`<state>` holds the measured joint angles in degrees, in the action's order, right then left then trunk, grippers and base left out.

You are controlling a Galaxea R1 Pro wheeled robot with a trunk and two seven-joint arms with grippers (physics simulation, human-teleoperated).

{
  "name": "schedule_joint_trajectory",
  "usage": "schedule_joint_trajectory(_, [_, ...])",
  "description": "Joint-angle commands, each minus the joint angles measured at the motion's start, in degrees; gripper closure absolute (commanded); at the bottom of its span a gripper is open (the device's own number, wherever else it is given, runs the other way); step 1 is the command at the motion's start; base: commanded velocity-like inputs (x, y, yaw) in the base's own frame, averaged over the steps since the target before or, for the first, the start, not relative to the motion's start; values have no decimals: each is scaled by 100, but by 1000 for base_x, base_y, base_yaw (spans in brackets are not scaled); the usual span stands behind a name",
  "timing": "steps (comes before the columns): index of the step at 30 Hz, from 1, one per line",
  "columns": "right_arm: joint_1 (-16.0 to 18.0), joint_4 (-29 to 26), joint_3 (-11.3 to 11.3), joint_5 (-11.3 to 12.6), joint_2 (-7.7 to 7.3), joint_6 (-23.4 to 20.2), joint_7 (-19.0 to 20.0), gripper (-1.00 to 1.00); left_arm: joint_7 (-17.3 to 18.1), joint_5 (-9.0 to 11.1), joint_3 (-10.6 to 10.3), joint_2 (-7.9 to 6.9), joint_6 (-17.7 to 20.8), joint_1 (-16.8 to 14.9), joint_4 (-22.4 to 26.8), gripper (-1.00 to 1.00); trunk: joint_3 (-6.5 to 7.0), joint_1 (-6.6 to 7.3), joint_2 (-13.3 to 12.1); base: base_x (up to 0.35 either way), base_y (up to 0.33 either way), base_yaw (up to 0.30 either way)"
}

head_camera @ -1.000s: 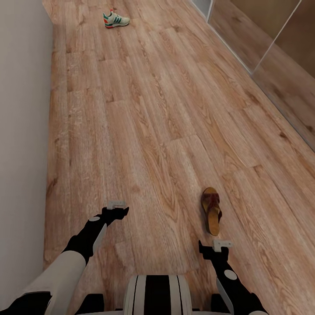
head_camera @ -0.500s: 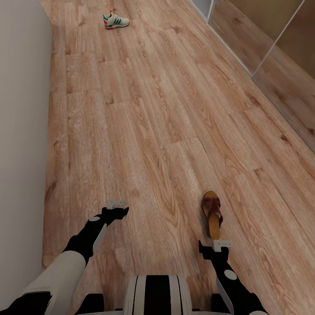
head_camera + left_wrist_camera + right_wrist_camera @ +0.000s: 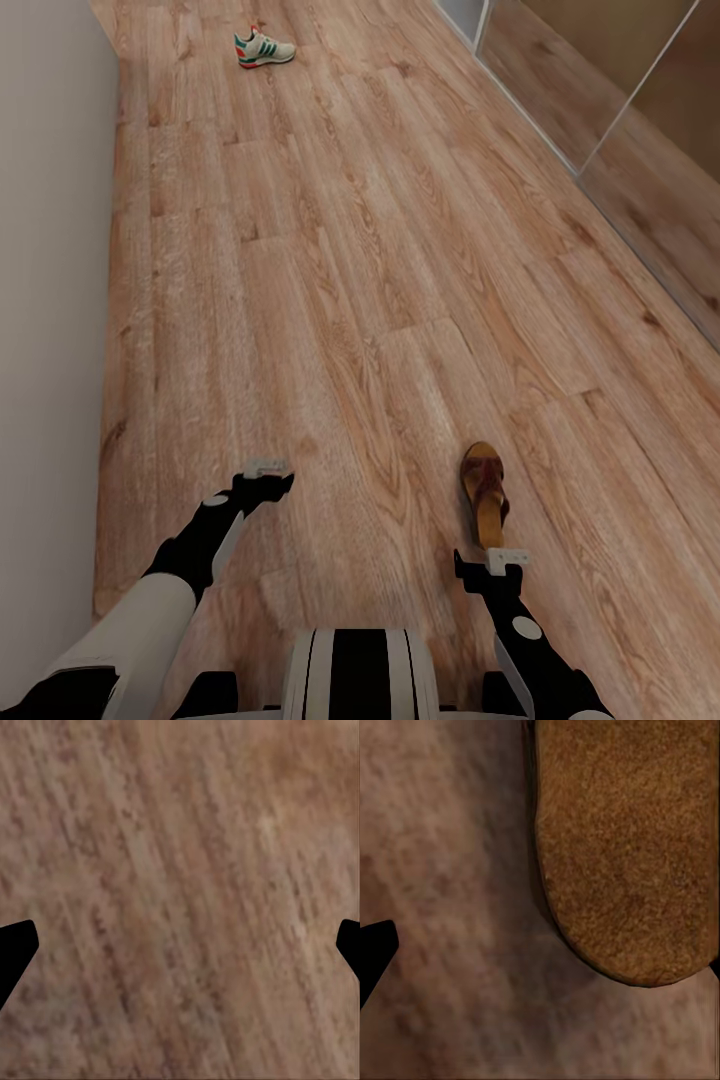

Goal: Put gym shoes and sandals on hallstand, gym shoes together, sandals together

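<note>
The right end effector (image 3: 490,563) hangs released and empty over the wood floor (image 3: 380,250), its fingers spread wide, just short of the heel of a brown sandal (image 3: 485,492) lying flat. The left end effector (image 3: 268,478) is likewise released above bare planks. A white sneaker (image 3: 263,47) lies far up the corridor near the wall (image 3: 45,300).
</note>
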<state>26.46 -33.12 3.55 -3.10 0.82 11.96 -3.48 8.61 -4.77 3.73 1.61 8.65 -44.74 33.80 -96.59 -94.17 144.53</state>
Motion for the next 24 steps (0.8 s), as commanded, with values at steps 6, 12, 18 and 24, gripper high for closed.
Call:
schedule_joint_trajectory(6, [1, 0, 23, -33, 6, 17, -4, -100, 50, -50, 40, 6, 32, 0, 12, -100, -3, 0, 1, 92, -53, 0])
schedule_joint_trajectory(12, [2, -1, 23, -33, 6, 17, -4, -100, 52, -50, 40, 6, 32, 0, 12, -100, -3, 0, 1, 16, -9, 0])
schedule_joint_trajectory(18, [0, 0, 24, -33, 6, 17, -4, -100, 53, -50, 39, 6, 31, 0, 12, -100, -3, 0, 1, 2, -1, 0])
schedule_joint_trajectory(24, [0, -1, 30, -33, 5, 17, -4, -100, 48, -50, 40, 6, 31, 0, 12, -100, -3, 0, 1, 0, 0, 0])
